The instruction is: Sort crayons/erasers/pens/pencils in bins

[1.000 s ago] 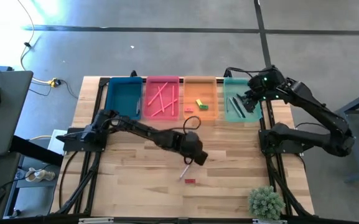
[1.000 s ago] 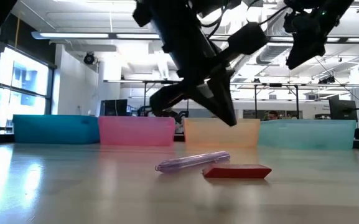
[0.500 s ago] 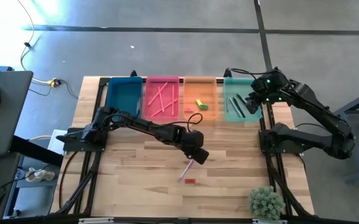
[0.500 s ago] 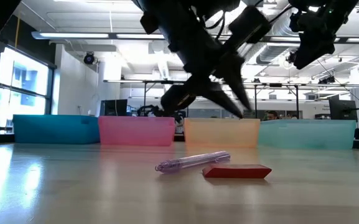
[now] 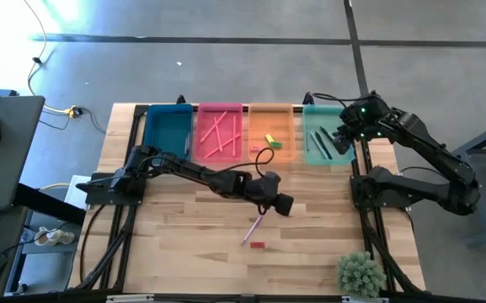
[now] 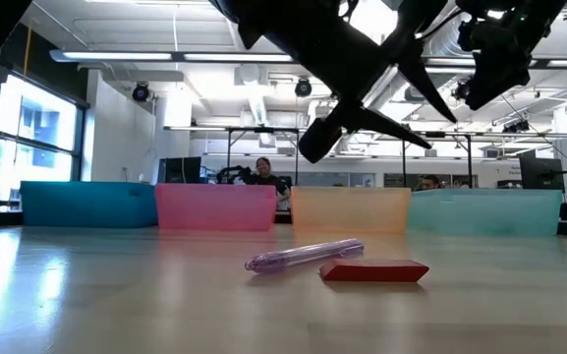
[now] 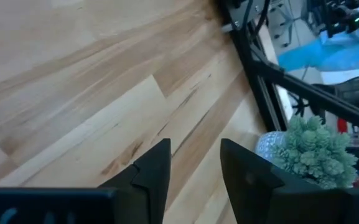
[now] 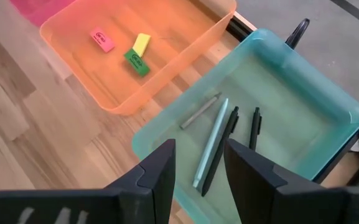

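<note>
Four translucent rectangular plastic bins in a row at the far edge of the wooden table (image 5: 184, 236): teal-blue (image 5: 166, 131), pink-red (image 5: 219, 132), orange (image 5: 271, 133), mint-green (image 5: 323, 135). Three erasers in the orange bin: pink (image 8: 102, 39), yellow (image 8: 141, 43), green (image 8: 136, 63). Four pens (image 8: 215, 149) in the mint-green bin, long axes roughly parallel. On open table, one translucent purple pen (image 6: 305, 256) lying diagonally, just beside one flat red eraser (image 6: 374, 270). Left hand (image 5: 280, 204) above mid-table, released, empty. Right hand (image 5: 342, 135) over the mint-green bin, fingers apart, empty.
</note>
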Available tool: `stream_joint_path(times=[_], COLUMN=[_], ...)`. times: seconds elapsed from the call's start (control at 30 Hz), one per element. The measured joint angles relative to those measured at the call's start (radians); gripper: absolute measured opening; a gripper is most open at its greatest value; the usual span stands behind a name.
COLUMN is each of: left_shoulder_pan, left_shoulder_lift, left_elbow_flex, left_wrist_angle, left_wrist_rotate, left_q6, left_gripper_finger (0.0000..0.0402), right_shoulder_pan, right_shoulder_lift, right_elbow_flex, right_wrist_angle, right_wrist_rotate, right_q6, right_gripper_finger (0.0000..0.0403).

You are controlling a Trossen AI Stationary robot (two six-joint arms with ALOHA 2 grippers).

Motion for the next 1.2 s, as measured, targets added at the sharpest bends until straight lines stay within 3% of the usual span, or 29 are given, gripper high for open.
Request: stream_joint_path(times=[0.17, 0.33, 0.53, 0.73, 1.0, 1.2], left_shoulder_pan=[-0.001, -0.013, -0.034, -0.089, -0.117, -0.116], left_shoulder_lift=[-0.032, -0.121, -0.211, -0.220, -0.195, -0.187], left_elbow_flex=[0.000, 0.002, 0.002, 0.001, 0.000, 0.001], left_wrist_angle=[-0.062, -0.160, -0.368, -0.602, -0.620, -0.607], left_wrist_rotate=[0.004, -0.066, -0.153, -0.194, -0.208, -0.216], left_q6=[0.010, 0.054, 0.048, -0.022, -0.043, -0.007], left_gripper_finger=[0.0107, 0.0084, 0.0060, 0.0031, 0.0003, 0.0010], right_shoulder_pan=[0.000, 0.000, 0.000, 0.000, 0.000, 0.000], right_shoulder_lift=[0.000, 0.000, 0.000, 0.000, 0.000, 0.000], right_elbow_flex=[0.000, 0.000, 0.000, 0.000, 0.000, 0.000], right_wrist_angle=[-0.026, -0.046, -0.046, -0.042, -0.027, -0.022], right_wrist_rotate=[0.000, 0.000, 0.000, 0.000, 0.000, 0.000], right_q6=[-0.015, -0.019, -0.019, -0.019, -0.011, 0.006], right_gripper_finger=[0.0128, 0.0128, 0.0128, 0.0128, 0.0128, 0.0128])
